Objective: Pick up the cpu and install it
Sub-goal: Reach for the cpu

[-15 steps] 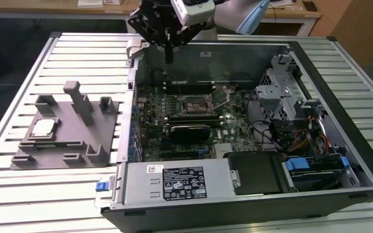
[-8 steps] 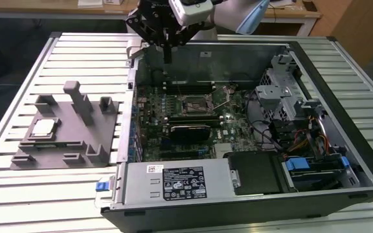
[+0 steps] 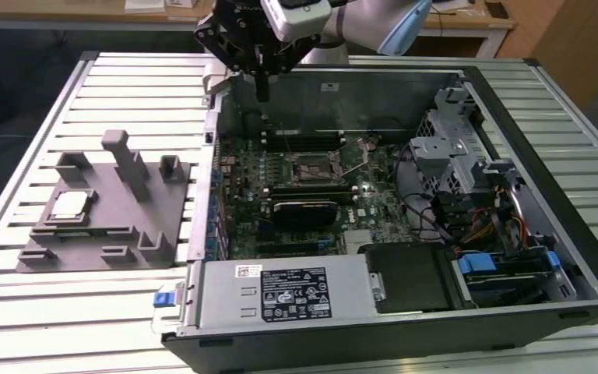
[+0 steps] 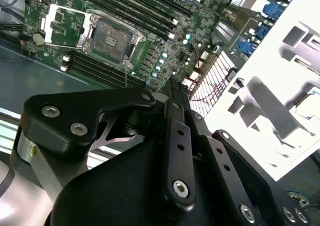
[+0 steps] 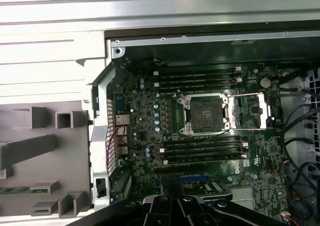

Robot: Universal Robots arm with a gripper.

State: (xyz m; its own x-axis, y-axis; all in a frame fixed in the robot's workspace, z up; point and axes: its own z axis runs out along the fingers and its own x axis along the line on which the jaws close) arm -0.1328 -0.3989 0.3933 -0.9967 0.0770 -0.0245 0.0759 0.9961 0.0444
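Note:
The cpu [image 3: 71, 205], a small pale silvery square, lies flat on the grey fixture [image 3: 107, 234] on the exterior view's left, outside the computer case. My gripper [image 3: 262, 92] hangs above the case's far wall, well away from the cpu, its fingers pressed together with nothing between them. Both wrist views show the motherboard's socket [image 5: 206, 113] [image 4: 111, 35] standing open and empty, its metal frame swung aside. The gripper [image 4: 172, 83] [image 5: 170, 200] sits beside the board's edge in those views, closer to the socket than to the fixture [image 5: 35, 151].
The open case [image 3: 548, 195] lies on a slatted metal table [image 3: 122, 86]. Inside are a black heatsink-like block [image 3: 301, 209], a power supply [image 3: 278, 292], a drive cage [image 3: 450, 156] and loose cables [image 3: 486, 226]. Memory slots [image 5: 200, 78] flank the socket.

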